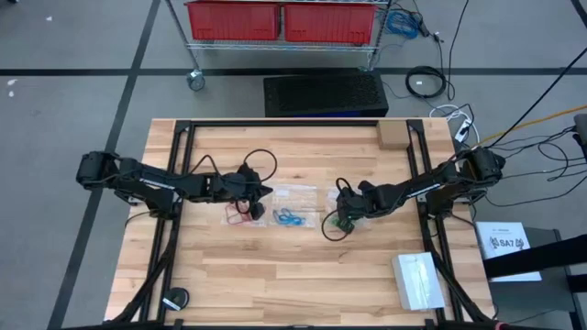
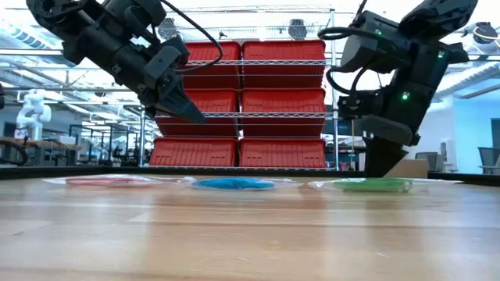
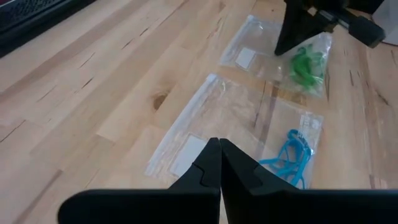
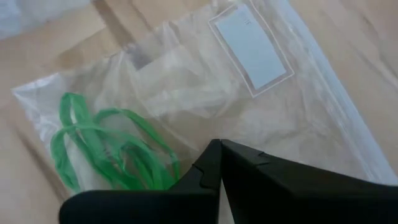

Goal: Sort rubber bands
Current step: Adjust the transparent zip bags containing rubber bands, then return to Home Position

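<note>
Wooden bench [image 1: 275,275] carries three clear bags [image 3: 242,118] in a row. Left hand [image 1: 264,191], fingers pressed together and empty, hangs well above the table near the red bands [image 1: 240,218]; blue bands [image 1: 290,218] lie beside it. Right hand [image 1: 341,194], likewise closed and empty, sits over the green bands [image 4: 106,152].

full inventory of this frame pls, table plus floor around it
Red rubber bands: one cluster, table centre-left.
Blue rubber bands: one cluster, table centre.
Green rubber bands: one cluster, centre-right.
Clear rectangular plastic bags: three, holding the clusters.
Brown cardboard box: one, far right corner.
White flat packet: one, near right corner.
Red storage bins: six, wire cart beyond table.
Left gripper: fingers shut, raised near red cluster.
Right gripper: fingers shut, above green cluster.
</note>
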Controlling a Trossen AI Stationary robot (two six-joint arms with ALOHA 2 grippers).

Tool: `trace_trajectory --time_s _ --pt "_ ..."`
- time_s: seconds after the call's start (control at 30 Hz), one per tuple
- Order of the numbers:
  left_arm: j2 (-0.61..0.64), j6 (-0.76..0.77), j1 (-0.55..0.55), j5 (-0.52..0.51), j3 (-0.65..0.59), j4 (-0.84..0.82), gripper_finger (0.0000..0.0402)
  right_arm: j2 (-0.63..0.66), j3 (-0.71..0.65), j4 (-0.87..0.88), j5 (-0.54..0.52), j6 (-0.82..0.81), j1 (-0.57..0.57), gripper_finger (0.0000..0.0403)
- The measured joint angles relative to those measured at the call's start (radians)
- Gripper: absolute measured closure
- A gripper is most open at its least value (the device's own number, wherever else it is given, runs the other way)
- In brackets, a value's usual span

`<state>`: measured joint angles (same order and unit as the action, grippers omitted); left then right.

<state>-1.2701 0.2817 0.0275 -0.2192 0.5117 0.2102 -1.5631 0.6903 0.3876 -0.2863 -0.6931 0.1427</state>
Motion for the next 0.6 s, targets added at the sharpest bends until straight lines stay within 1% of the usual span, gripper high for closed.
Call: trace_trajectory --time_s 0.23,0.33,0.47,0.6 --pt "0.000 0.000 0.000 -0.001 0.000 0.000 0.0400 0.000 0.007 0.005 0.001 -0.020 0.017 0.0403" --pt "0.003 0.000 0.000 -0.001 0.000 -0.001 0.0400 0.012 0.018 0.016 0.017 -0.007 0.017 0.0403" --pt "0.034 -0.009 -0.001 -0.001 0.000 -0.007 0.0400 0.070 0.033 0.017 0.012 0.047 0.018 0.0403" --pt "0.091 -0.060 -0.001 -0.001 0.000 -0.010 0.0400 0.153 0.033 0.028 -0.044 0.116 0.017 0.0403"
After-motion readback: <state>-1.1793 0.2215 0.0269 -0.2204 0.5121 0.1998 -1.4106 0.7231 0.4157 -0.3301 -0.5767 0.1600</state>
